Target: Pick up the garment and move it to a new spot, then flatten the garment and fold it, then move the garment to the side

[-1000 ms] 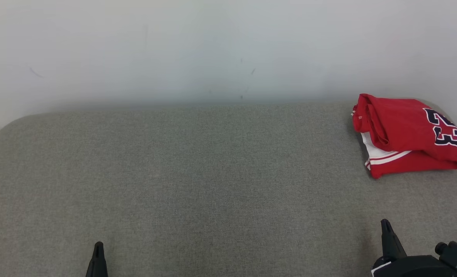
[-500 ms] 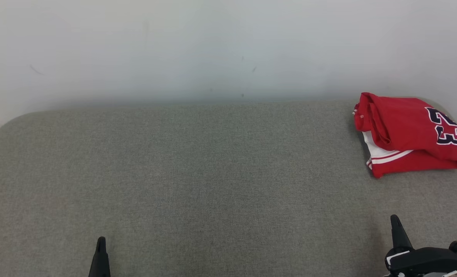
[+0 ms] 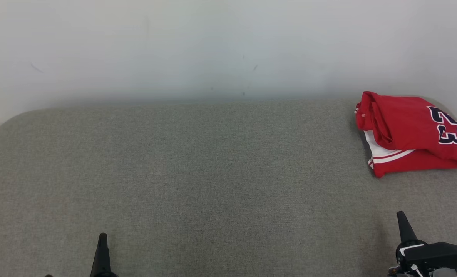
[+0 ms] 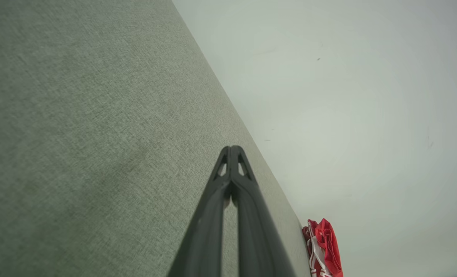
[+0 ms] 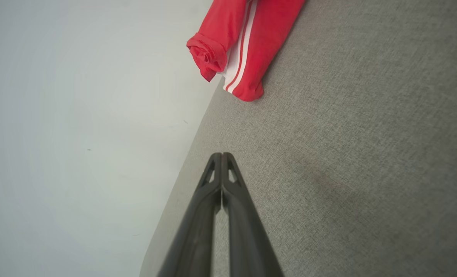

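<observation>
Where surface point(image 3: 213, 173) meets wall point(image 3: 213, 46) — garment point(image 3: 405, 129) lies folded.

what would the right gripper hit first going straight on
Probably the red garment: the right gripper, jaws shut, points over bare grey cushion toward its striped end. Height is unclear, so it may touch the cushion first.

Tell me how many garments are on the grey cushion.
1. The folded red garment lies at the far right corner of the grey cushion; anything under it would be hidden.
</observation>
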### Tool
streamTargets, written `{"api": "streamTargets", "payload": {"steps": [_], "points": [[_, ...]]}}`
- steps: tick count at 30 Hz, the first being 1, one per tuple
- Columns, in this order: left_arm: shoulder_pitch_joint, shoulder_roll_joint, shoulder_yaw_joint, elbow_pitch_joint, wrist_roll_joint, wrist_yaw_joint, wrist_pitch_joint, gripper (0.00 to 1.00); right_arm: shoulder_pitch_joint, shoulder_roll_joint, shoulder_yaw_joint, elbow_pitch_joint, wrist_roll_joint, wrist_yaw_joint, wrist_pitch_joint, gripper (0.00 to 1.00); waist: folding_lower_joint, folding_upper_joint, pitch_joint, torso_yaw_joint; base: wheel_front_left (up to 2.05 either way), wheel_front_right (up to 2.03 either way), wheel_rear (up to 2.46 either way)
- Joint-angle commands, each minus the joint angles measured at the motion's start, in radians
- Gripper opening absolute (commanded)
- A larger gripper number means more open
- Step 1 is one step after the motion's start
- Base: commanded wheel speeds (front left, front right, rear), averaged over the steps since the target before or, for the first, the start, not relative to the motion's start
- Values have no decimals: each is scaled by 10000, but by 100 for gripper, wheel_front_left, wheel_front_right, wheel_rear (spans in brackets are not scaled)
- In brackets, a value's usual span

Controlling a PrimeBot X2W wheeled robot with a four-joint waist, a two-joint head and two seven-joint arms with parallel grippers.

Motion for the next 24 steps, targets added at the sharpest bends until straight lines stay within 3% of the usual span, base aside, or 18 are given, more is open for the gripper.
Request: {"api": "streamTargets", "payload": {"steps": [1, 24], "points": [[-230, 42, -19, 23, -355, -64, 52, 0, -192, -34, -115, -2, 314, -3, 93, 0, -1, 0, 6, 4, 0, 0, 0], [-700, 47, -201, 553, -2545, -308, 303, 0, -668, 30, -924, 426, 2346, -3, 932, 0, -1, 0, 104, 53, 0, 0, 0]]}}
